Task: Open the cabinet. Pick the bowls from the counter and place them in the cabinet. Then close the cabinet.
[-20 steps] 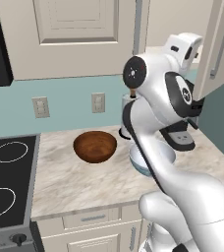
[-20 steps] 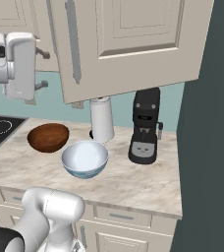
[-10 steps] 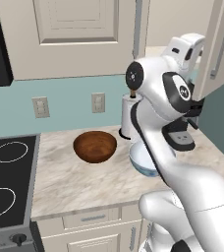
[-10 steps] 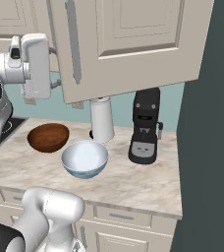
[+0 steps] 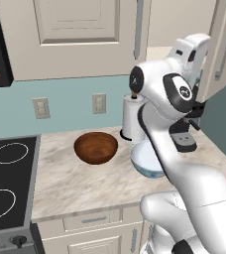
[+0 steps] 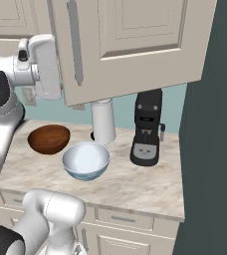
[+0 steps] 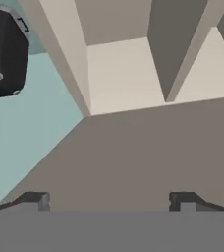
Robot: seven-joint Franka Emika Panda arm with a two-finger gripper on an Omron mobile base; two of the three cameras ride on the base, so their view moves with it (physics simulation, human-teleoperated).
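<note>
Right base view: glossy brown bowl [image 6: 48, 139]

Your bystanders on the worktop and wall

You have a white canister [image 6: 103, 127] at nine o'clock of the black coffee machine [image 6: 146, 128], wall outlets [image 5: 41, 107] behind, stovetop [image 5: 6, 182] far left.

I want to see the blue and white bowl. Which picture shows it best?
The right base view: the whole bowl sits unblocked on the counter. In the left base view the robot's arm hides part of it.
</note>
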